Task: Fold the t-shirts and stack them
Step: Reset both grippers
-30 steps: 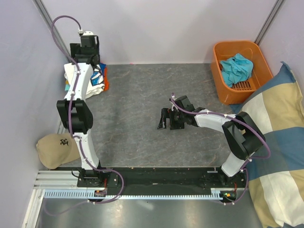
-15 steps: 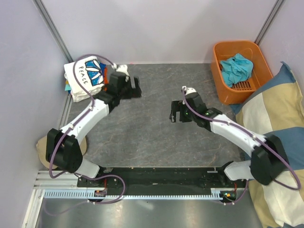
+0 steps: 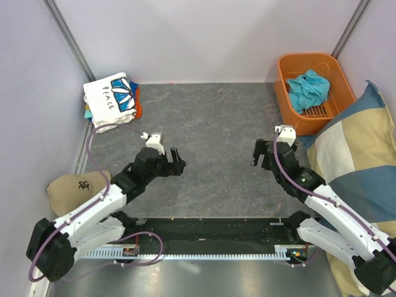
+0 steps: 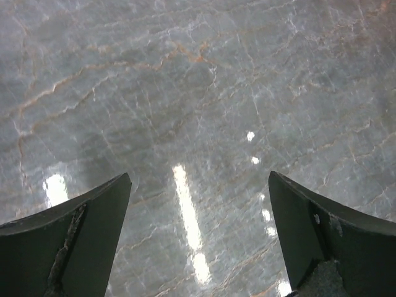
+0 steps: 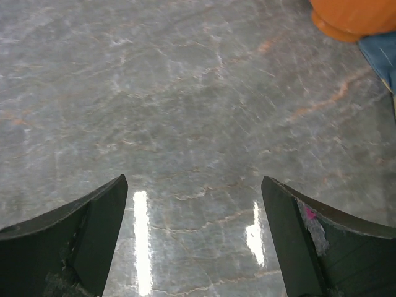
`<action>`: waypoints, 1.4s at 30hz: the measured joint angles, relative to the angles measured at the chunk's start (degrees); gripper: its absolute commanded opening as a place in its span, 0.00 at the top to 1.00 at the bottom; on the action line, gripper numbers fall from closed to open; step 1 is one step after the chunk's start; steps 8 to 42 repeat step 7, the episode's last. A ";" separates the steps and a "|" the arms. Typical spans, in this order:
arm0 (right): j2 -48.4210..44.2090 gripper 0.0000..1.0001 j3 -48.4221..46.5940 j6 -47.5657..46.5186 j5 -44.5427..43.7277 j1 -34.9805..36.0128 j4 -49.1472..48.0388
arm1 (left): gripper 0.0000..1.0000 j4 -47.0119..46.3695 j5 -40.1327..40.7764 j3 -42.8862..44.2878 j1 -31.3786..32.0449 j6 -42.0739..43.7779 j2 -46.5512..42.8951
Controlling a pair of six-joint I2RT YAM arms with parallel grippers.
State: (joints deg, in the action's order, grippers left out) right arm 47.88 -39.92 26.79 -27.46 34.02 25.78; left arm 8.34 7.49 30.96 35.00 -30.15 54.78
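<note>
A folded stack of t-shirts (image 3: 111,99) lies at the table's back left corner. Its top one is white with a blue flower print and lettering, and orange and blue edges show beneath it. A crumpled teal t-shirt (image 3: 308,88) lies in the orange basket (image 3: 282,93) at the back right. My left gripper (image 3: 176,162) hangs open over bare table near the middle, far from the stack. My right gripper (image 3: 260,154) is open too, just near-left of the basket. In both wrist views the left gripper (image 4: 198,182) and the right gripper (image 5: 193,182) have only marbled tabletop between their fingers.
A tan cap (image 3: 71,193) rests at the near left edge beside the left arm. A big blue-and-cream checked cushion (image 3: 359,179) fills the right side. The basket's foot (image 5: 352,15) and a cushion corner (image 5: 385,55) show at the upper right of the right wrist view.
The left arm has swung away from the stack at the back left, towards the middle of the table. The right gripper has moved right and up. Both stayed open.
</note>
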 measured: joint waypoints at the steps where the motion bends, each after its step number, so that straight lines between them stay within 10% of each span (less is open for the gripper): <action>1: -0.46 0.02 0.48 0.24 -0.76 0.00 0.68 | 0.00 -0.39 0.13 -1.38 0.20 -0.26 -1.55; 42: -0.55 0.02 1.03 1.14 -2.67 0.00 2.38 | 0.00 -0.79 3.13 -4.79 0.37 -0.72 -6.05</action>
